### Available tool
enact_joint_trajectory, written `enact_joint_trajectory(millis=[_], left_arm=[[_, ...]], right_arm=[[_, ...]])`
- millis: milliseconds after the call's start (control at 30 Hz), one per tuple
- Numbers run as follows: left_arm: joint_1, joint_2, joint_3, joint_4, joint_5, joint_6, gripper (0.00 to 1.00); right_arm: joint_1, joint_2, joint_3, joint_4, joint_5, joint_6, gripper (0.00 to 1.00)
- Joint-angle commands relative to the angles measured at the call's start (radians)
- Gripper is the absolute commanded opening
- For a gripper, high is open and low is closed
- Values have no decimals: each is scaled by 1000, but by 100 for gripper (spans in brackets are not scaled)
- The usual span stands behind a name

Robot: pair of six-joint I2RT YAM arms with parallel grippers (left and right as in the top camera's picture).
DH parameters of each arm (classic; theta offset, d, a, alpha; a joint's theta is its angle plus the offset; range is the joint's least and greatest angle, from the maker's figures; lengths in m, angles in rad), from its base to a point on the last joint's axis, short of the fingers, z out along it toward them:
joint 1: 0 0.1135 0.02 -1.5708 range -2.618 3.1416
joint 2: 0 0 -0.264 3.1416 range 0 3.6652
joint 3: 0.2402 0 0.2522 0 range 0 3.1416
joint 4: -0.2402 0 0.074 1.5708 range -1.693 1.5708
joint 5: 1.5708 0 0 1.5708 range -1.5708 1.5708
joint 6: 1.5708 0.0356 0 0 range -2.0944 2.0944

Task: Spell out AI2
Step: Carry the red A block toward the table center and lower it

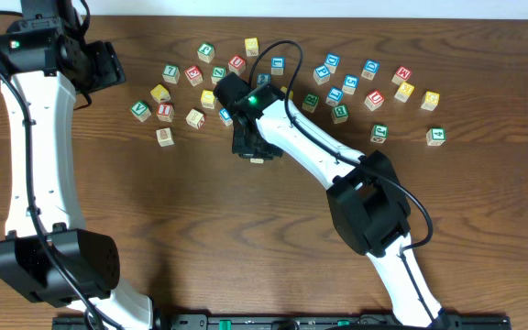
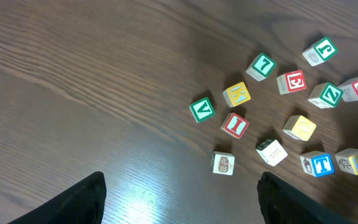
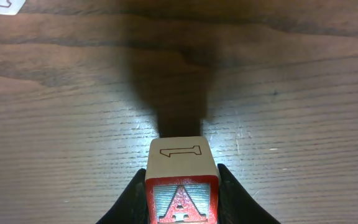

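My right gripper [image 3: 182, 190] is shut on a wooden block with a red letter A [image 3: 181, 199] on the face toward the camera and an outlined 1 on its top. In the overhead view this gripper [image 1: 253, 151] is over bare table just below the scattered blocks, and the block shows only as a pale sliver at its tip [image 1: 257, 160]. My left gripper [image 2: 179, 199] is open and empty, high at the back left [image 1: 108, 64]. A green V block [image 2: 202, 109] and a red I block [image 2: 235, 125] lie among the loose blocks.
Several letter blocks lie scattered along the back of the table [image 1: 337, 82], with a smaller cluster at the left [image 1: 168, 105]. The green V block lies nearest my left gripper. The wood table [image 1: 154, 220] stretches toward the front.
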Motion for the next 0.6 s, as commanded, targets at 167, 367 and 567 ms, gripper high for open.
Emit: enact_joint_trajectory(millis=[167, 367, 567], left_arm=[[4, 8, 11, 0, -9, -10, 77], [4, 8, 11, 0, -9, -10, 77], [4, 8, 11, 0, -9, -10, 77]], right_arm=[[10, 7, 3, 19, 35, 40, 20], [27, 8, 3, 30, 73, 48, 20], [37, 19, 3, 53, 79, 47, 20]])
